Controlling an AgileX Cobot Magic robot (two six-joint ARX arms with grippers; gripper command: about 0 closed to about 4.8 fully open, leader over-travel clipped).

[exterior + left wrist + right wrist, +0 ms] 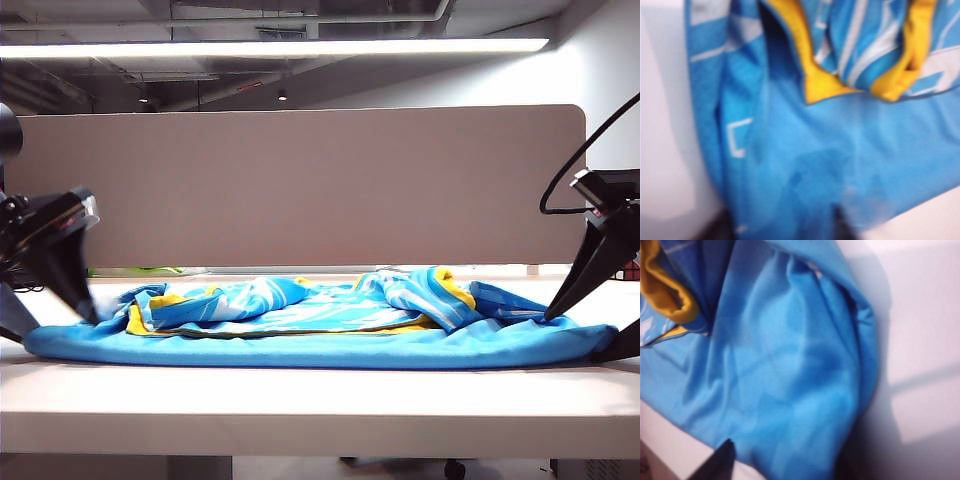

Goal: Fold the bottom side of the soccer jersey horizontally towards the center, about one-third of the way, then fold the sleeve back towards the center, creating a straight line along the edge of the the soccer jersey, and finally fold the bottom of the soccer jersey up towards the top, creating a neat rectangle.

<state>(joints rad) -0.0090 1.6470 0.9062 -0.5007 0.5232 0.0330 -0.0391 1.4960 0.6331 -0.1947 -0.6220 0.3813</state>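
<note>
Blue mesh soccer jersey (320, 335), one, lies crumpled across bench (320, 405); near edge looks folded over, sleeve fold and final fold judged still left. Left end effector (88, 310) at left end, right end effector (552, 312) at right end

Left wrist: blurred jersey cloth (830, 165), jaw spread unclear

Right wrist: plain blue cloth (790, 380), jaw spread unclear
</note>
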